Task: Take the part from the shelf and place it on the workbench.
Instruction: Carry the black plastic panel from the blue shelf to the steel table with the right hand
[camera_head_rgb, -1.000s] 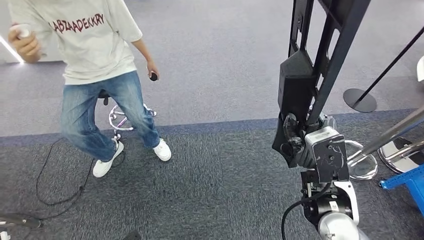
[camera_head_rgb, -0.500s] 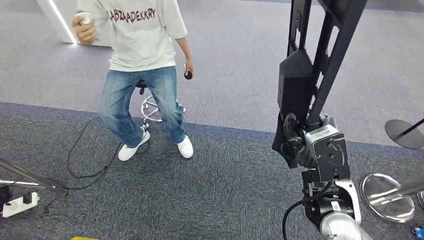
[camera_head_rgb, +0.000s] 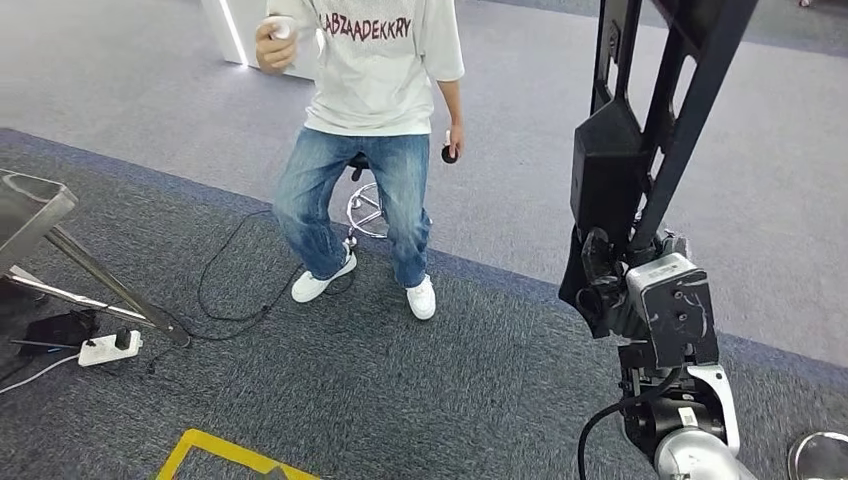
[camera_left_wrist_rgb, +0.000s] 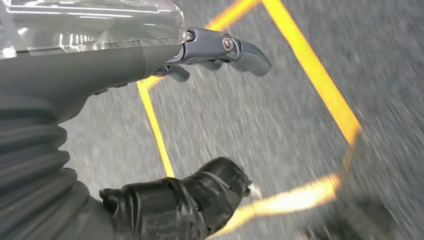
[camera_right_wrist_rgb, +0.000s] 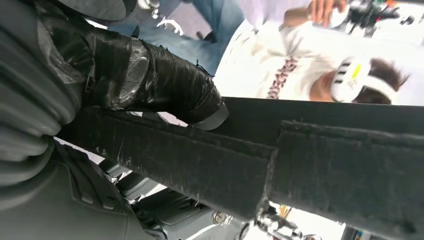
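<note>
Camera swung left; right hand (camera_head_rgb: 608, 285) grips black part (camera_head_rgb: 640, 130) (upright).

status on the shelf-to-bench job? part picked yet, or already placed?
Picked: the right robot hand grips the long black metal frame part and holds it upright over the grey carpet; the right wrist view shows its taped thumb across the part. The left robot hand holds nothing above yellow floor tape. Left to do: reaching the workbench and setting the part down. A person sits ahead.
</note>
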